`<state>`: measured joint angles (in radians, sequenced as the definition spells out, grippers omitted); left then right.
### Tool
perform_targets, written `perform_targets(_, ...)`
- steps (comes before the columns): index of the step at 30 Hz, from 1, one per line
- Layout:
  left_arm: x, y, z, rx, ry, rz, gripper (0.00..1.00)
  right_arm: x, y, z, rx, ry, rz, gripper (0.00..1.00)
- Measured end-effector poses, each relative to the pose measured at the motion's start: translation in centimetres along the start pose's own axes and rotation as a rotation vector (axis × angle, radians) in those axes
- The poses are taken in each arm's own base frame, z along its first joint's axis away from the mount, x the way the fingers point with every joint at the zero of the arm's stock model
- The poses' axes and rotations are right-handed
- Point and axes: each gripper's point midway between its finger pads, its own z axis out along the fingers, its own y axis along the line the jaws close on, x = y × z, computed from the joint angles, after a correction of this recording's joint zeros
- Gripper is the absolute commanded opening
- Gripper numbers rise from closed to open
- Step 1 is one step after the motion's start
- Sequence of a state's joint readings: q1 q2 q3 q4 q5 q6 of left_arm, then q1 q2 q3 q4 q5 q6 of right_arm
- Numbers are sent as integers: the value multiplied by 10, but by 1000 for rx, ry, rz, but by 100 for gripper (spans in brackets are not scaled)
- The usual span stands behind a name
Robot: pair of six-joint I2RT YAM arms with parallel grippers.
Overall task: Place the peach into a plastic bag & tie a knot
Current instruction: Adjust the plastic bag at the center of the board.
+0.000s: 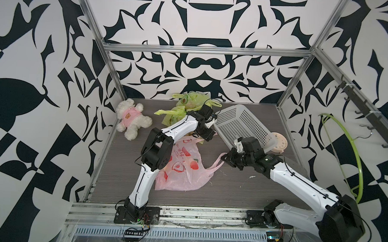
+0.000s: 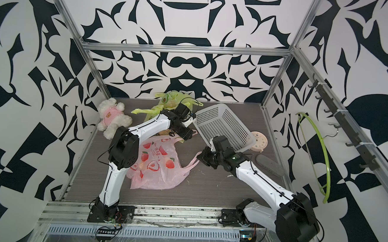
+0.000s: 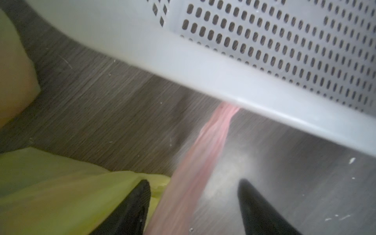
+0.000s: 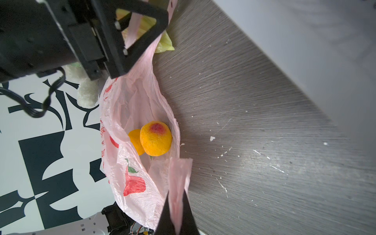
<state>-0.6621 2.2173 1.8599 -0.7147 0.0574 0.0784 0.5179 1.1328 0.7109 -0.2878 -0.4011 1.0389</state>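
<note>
The peach is seen lying inside the pink plastic bag on the tabletop, so the placing is judged done, while no knot is tied yet. One handle is pinched in the closed right tool. The other handle is straddled, not clamped, by the parted left tool.

Both top views are bright, evenly lit and sharp, with wide-angle stretching toward the edges; the left wrist view is blurred across the pink bag, and glare marks the tabletop in the right wrist view.
</note>
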Motion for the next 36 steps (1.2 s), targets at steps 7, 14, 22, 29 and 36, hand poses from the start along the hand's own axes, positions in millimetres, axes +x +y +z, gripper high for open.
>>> perform_targets(7, 19, 4, 18, -33, 32, -17, 29, -3, 4, -6, -19, -17, -4, 0)
perform_targets(14, 28, 8, 19, -46, 28, -42, 0, -6, 12, -17, -25, -24, -50, 0)
perform_targets(22, -20, 16, -96, -133, -285, -117, 0, -37, 66, -50, -19, -65, -272, 0)
perform_targets(29, -41, 27, -253, -272, -778, -254, 0, -82, 144, -97, -22, -186, -514, 0)
perform_targets(36, -6, 18, -308, -332, -1100, -382, 0, -111, 226, -157, -81, -338, -732, 0)
